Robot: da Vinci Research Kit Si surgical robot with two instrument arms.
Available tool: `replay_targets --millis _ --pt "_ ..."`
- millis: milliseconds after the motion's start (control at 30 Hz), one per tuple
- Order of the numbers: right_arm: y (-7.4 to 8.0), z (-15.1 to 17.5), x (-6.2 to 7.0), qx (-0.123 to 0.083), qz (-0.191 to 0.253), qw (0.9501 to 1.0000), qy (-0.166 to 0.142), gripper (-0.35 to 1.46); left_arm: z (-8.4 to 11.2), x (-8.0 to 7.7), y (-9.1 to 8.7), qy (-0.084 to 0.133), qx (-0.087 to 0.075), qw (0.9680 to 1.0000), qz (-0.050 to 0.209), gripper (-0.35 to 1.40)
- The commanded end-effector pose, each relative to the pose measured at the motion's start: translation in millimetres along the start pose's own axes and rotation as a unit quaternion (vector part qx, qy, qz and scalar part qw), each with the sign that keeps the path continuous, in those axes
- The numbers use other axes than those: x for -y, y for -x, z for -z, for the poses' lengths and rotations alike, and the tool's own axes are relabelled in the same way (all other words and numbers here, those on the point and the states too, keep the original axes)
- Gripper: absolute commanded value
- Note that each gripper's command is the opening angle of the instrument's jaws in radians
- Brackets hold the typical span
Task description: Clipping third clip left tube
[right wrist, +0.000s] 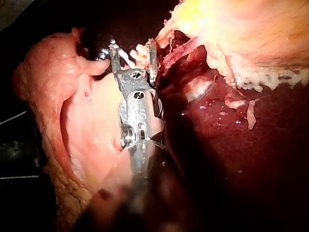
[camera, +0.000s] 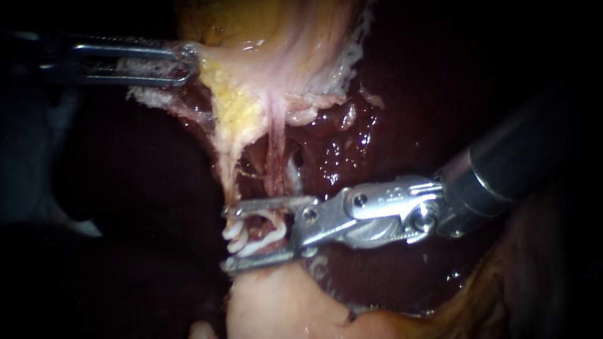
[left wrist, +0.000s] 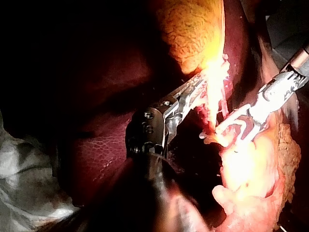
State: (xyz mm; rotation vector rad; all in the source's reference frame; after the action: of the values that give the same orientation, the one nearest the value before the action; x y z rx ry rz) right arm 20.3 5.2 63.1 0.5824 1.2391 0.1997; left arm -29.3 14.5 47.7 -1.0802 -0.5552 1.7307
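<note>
Left instrument: our left instrument (camera: pixel 188 63) is coming in from the upper left. Its jaws are clenching the edge of the fatty tissue (camera: pixel 229 94) from two sides.
Fatty tissue: it is hanging just below the yellow gallbladder (camera: pixel 264 22) and is stretching taut between the left instrument and the strands beneath it.
Left tube: we are seeing the left tube (camera: pixel 231 176) running down from the fatty tissue as a pale strand. It is passing into the gap between the right instrument's jaws.
Right tube: a pinker strand, the right tube (camera: pixel 274 157), is running down just beside it.
Right instrument: our right instrument (camera: pixel 227 240) is reaching in from the right. Its jaws are standing apart, one above and one below the tube, holding an open white clip.
White clips: the white clips (camera: pixel 242 237) are sitting between those parted jaws. We cannot tell exactly how many there are.
Liver: the dark red liver (camera: pixel 389 125) is lying behind the strands and the right instrument.
Pale lump: a pale lump of tissue (camera: pixel 276 301) is lying just under the lower jaw.
</note>
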Motion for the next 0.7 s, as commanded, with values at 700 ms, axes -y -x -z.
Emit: replay_targets --millis 700 --pt "0.2 2.2 0.4 -0.004 -0.001 1.0000 -0.005 0.50 0.1 0.0 0.0 0.000 0.000 1.0000 0.000 -0.35"
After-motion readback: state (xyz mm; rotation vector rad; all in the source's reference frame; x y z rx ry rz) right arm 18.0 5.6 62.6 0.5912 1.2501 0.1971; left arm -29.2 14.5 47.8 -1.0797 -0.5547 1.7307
